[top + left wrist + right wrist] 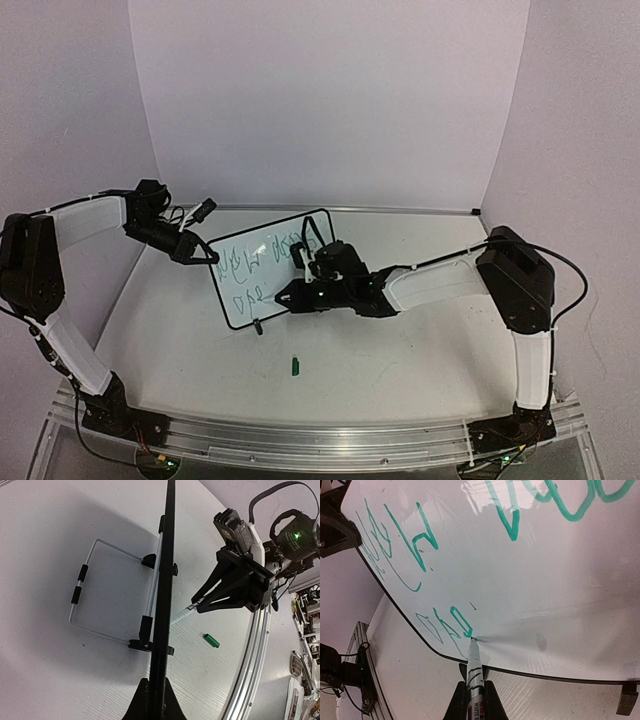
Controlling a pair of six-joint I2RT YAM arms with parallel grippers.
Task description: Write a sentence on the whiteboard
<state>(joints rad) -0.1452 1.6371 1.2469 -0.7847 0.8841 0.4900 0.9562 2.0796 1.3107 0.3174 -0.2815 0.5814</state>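
Note:
The whiteboard [270,287] stands tilted at mid table on its wire stand [100,592]. The sentence [250,265] is green scrawl in two lines, also in the right wrist view [420,535]. My left gripper [208,257] is shut on the board's left edge, seen edge-on in the left wrist view [165,580] between its fingers [175,707]. My right gripper [474,700] is shut on a white marker [475,667]. The marker's tip touches the board [555,595] at the end of the lower line [451,622].
A green marker cap [296,366] lies on the table in front of the board, also in the left wrist view [211,640]. The aluminium rail [320,440] runs along the near edge. Walls close in the back and sides.

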